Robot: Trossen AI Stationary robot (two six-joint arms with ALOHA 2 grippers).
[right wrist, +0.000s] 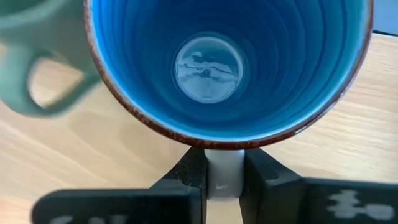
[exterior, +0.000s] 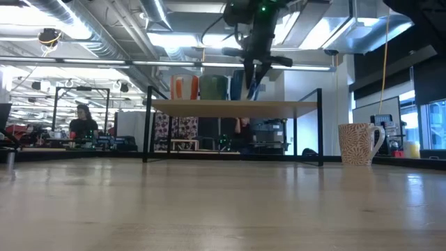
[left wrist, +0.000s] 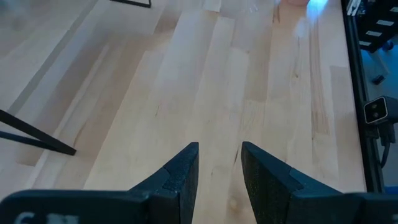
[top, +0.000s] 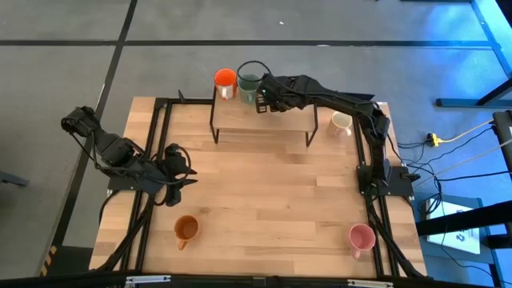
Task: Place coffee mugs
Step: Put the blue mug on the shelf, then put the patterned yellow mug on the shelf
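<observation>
Nearest the front edge of the wooden table [top: 264, 200] stand the orange mug [top: 186, 230] on the left and the pink mug [top: 362, 237] on the right, well apart. Behind them, at the table's left side, the left gripper [left wrist: 219, 174] waits high over bare wood, its fingers a little apart and holding nothing. Farther back stands a small black-framed shelf [top: 264, 120] with a wooden top. The cream-white mug [exterior: 359, 143] rests on the table just beside the shelf's right end. On the shelf top, in a row from the left, stand the red-orange mug [exterior: 184, 87], the green mug [exterior: 213, 87] and the dark blue mug [right wrist: 230, 65], the latter close beside the green one. The right gripper [right wrist: 222, 171] reaches over the shelf from the right, and its fingers are closed on the pale handle of the dark blue mug, whose blue interior faces the wrist camera. Beyond the table, a person [exterior: 83, 123] sits at a desk.
</observation>
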